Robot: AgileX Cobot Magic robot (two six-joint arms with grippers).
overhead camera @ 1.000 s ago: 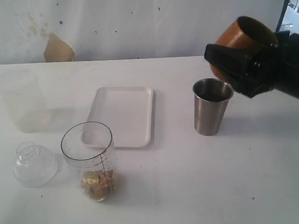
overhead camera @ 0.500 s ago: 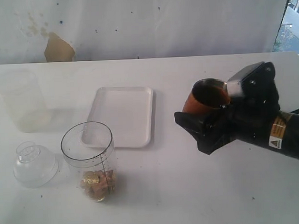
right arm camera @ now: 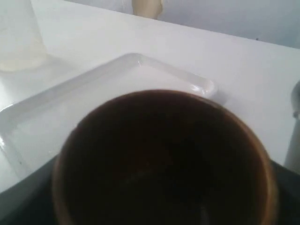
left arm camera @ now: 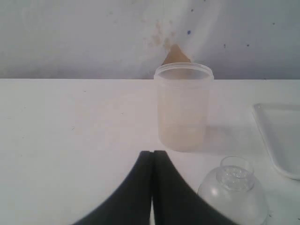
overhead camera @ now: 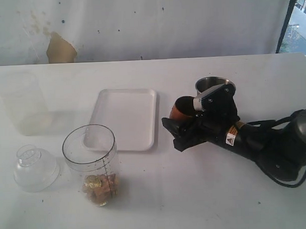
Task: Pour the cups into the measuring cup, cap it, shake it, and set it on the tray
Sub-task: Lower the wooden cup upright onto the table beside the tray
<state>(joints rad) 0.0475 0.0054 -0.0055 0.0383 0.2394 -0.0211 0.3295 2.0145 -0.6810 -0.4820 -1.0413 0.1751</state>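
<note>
My right gripper (overhead camera: 179, 124) clasps the rounded brown wooden cup (right arm camera: 164, 154) between its fingers; the cup is dark inside. My left gripper (left arm camera: 153, 155) is pinched closed, empty.

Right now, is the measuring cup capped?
No, the measuring cup stands open, with the clear domed lid lying beside it.

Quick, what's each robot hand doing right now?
Left gripper: shut, holding nothing.
Right gripper: closed on the brown wooden cup.
</note>
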